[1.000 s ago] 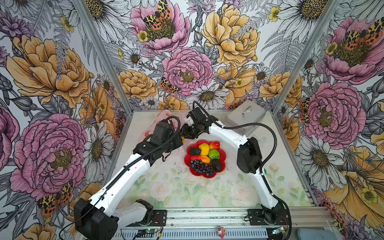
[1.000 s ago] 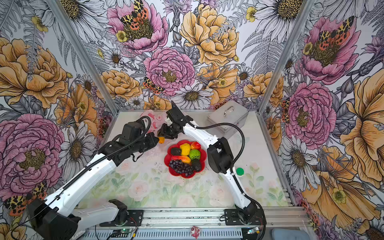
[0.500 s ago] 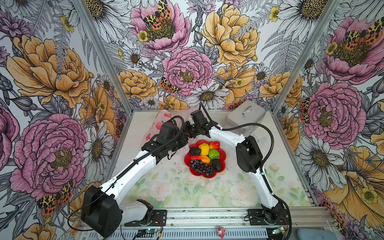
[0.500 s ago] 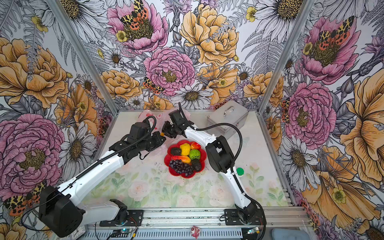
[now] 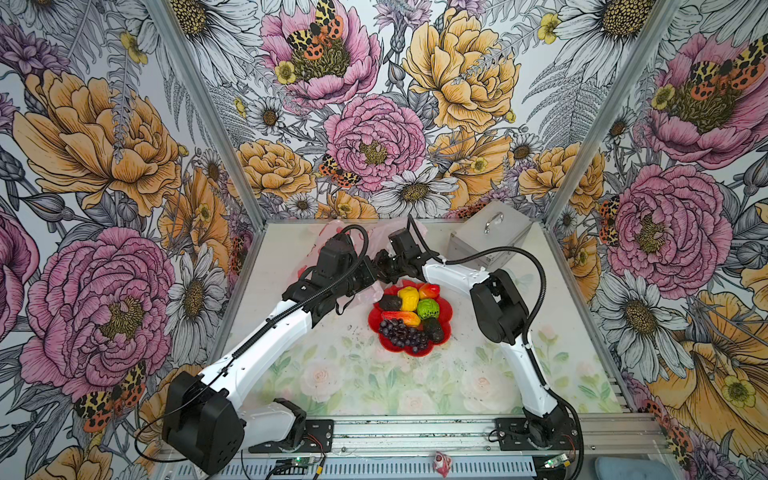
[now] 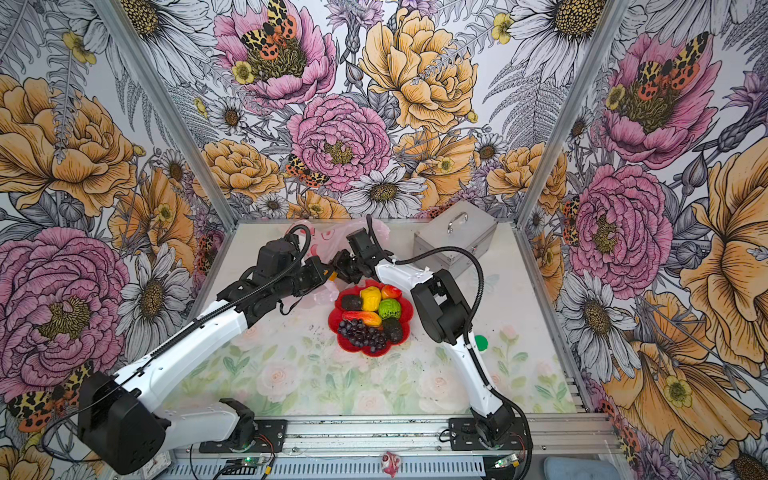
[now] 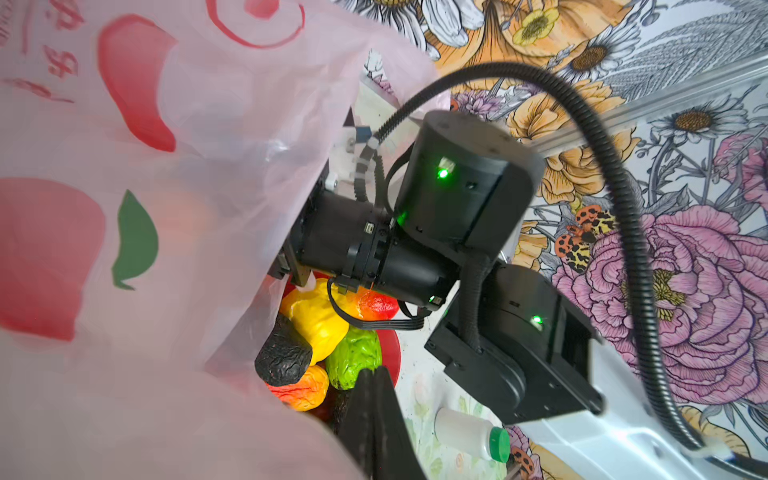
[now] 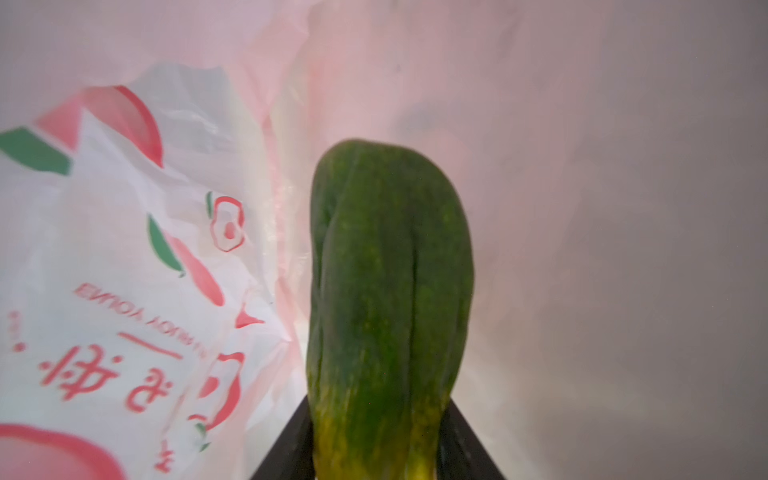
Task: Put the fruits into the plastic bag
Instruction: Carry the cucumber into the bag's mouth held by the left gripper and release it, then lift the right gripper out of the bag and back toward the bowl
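Observation:
The pale pink plastic bag (image 5: 332, 232) (image 6: 322, 239) lies at the back of the table. Its film (image 7: 187, 166) hangs raised, and my left gripper (image 5: 368, 272) (image 6: 328, 276) (image 7: 376, 399) is shut at its edge. My right gripper (image 5: 384, 266) (image 6: 343, 268) (image 8: 376, 436) is inside the bag (image 8: 124, 249), shut on a green-yellow mango (image 8: 390, 291). On the red plate (image 5: 446, 309) lie a yellow fruit (image 5: 408, 298), a red-orange fruit (image 5: 429, 290), a green ball (image 5: 428, 308), two avocados (image 5: 390, 302), an orange mango (image 5: 402, 318) and grapes (image 5: 401, 334).
A silver metal case (image 5: 488, 241) stands at the back right. Right of the plate, beside the right arm, lies a white bottle (image 7: 469, 432) with a green cap (image 6: 481, 343). Flowered walls close in three sides, and a metal rail (image 5: 415, 432) runs along the front.
My left arm has swung to the right, bringing its gripper close to the right one. The right gripper has moved down with the green mango.

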Robot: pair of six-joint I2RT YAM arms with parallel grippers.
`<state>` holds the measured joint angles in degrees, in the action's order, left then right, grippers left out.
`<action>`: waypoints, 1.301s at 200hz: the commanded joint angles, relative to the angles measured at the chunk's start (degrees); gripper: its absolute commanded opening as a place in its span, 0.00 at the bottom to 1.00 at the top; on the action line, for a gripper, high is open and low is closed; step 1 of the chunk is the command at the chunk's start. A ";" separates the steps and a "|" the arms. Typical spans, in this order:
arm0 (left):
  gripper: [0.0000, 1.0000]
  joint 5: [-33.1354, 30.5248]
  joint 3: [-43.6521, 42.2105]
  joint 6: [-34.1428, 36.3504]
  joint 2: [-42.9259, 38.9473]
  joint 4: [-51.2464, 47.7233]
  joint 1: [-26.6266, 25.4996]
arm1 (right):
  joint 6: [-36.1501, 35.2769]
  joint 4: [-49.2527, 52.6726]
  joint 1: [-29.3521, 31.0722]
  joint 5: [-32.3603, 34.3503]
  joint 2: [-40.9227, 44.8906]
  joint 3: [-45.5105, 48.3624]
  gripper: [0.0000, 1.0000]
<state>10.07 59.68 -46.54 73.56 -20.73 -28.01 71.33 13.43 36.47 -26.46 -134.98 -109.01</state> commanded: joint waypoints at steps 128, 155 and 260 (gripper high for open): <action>0.00 10.04 -1.31 1.20 -0.20 4.65 1.63 | 0.98 -1.28 0.63 -6.69 -15.75 -30.34 0.63; 0.00 10.61 -1.54 1.30 -1.76 3.51 3.60 | -3.03 1.10 -0.06 -6.55 -12.23 -29.09 0.64; 0.00 11.16 -3.22 5.76 -10.13 -7.76 11.08 | -20.41 13.77 -4.52 0.47 18.07 4.24 0.63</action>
<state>19.40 58.33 -42.87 65.47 -25.82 -18.74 57.52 23.24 32.18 -28.27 -122.72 -107.00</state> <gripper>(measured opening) 0.050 0.632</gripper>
